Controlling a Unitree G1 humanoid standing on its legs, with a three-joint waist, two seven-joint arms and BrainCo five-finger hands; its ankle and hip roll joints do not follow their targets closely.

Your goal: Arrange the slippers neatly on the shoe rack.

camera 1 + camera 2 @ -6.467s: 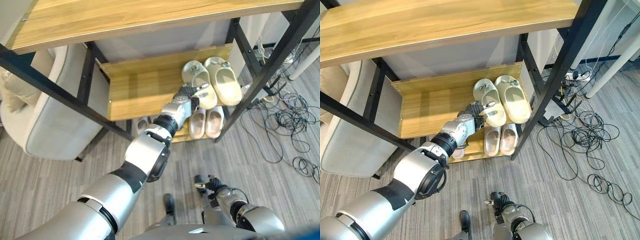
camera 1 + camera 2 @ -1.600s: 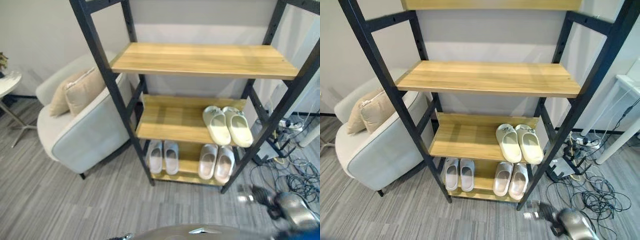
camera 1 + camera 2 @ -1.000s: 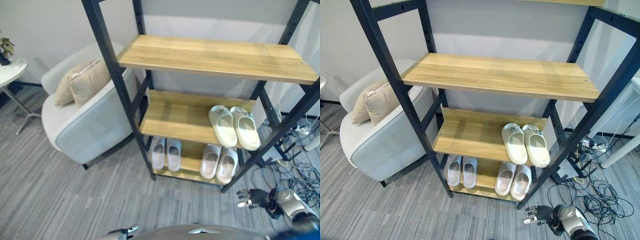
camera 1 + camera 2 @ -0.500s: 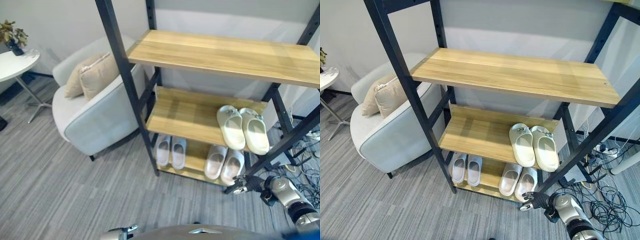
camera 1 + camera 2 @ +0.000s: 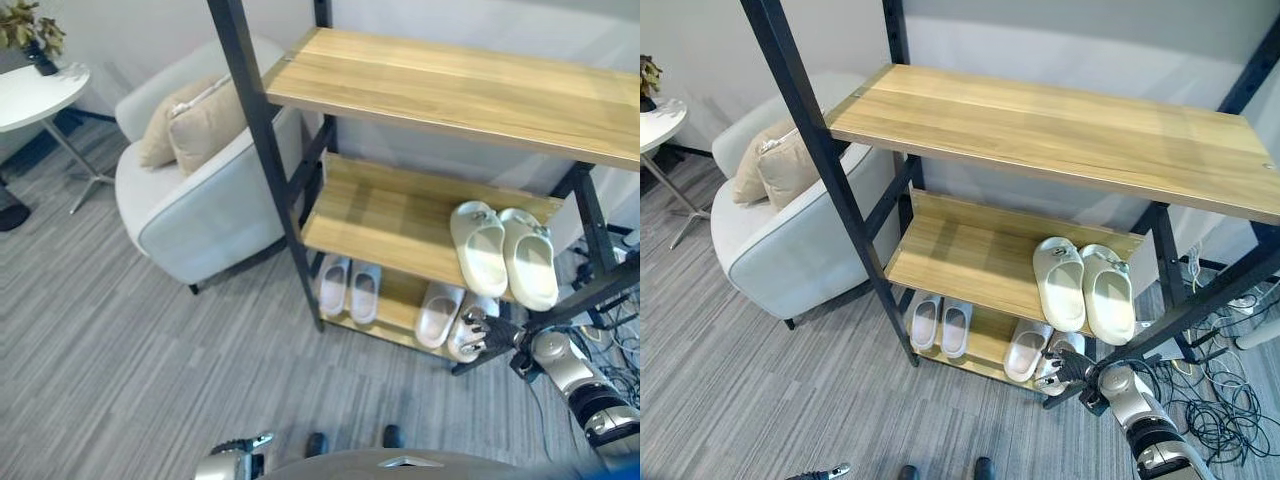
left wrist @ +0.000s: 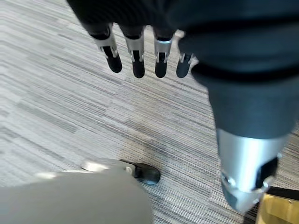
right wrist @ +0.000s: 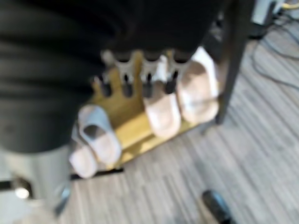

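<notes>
The black-framed shoe rack (image 5: 262,140) has wooden shelves. A cream pair of slippers (image 5: 503,253) lies side by side at the right of the middle shelf. The bottom shelf holds a pale lilac pair (image 5: 347,288) on the left and a pinkish-white pair (image 5: 437,312) on the right. My right hand (image 5: 478,330) is open, its fingers (image 7: 145,80) reaching just in front of the pinkish-white pair (image 7: 161,111) at the shelf's front edge. It holds nothing. My left hand (image 6: 135,51) hangs low over the floor, open and empty.
A light grey armchair (image 5: 205,215) with beige cushions (image 5: 195,125) stands left of the rack. A round white side table (image 5: 40,90) with a plant is at far left. Tangled cables (image 5: 1220,400) lie on the floor right of the rack. The rack's black front post (image 5: 1200,300) slants beside my right hand.
The camera has shifted. My right hand has risen from the floor to the front of the pinkish-white pair. My left hand, earlier at the cream pair, now hangs low.
</notes>
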